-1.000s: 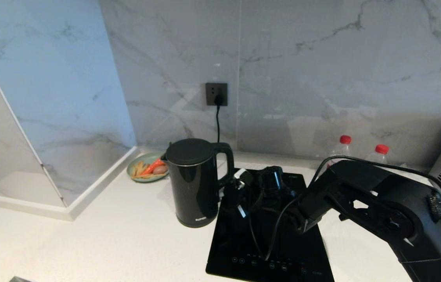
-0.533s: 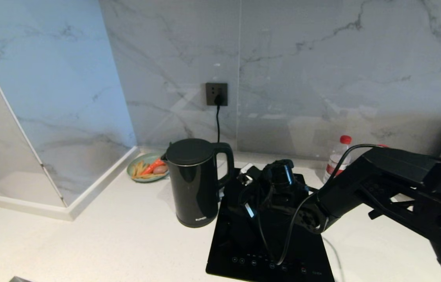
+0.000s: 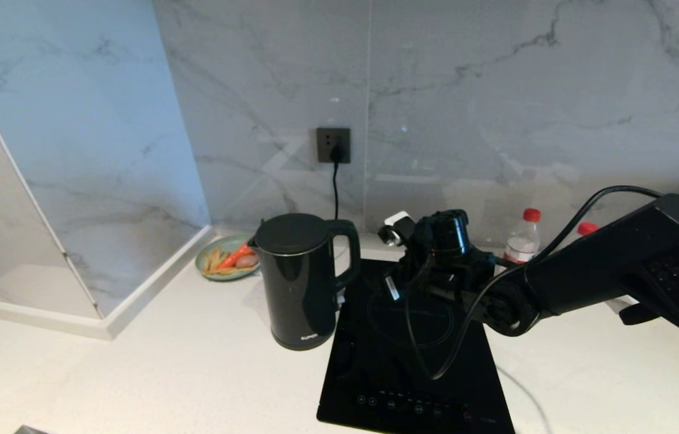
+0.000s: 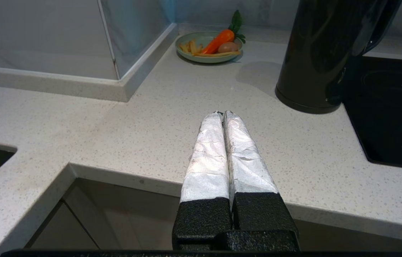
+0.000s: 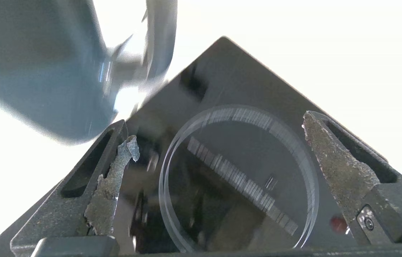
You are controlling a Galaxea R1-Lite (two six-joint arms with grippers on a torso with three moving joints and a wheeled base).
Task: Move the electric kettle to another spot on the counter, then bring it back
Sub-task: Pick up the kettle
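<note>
The right gripper (image 5: 218, 135) hangs above the flat black glass cooktop panel (image 3: 375, 361), fingers spread wide and holding nothing, its black arm reaching in from the right, just beside the handle of the tall glossy black electric kettle (image 3: 302, 280). The kettle stands upright on the white speckled stone counter (image 3: 164, 367), touching the cooktop's left edge, lid closed. The left gripper (image 4: 224, 116) hovers well above the counter's front edge, its 2 foil-wrapped fingers (image 4: 206, 153) pressed together.
</note>
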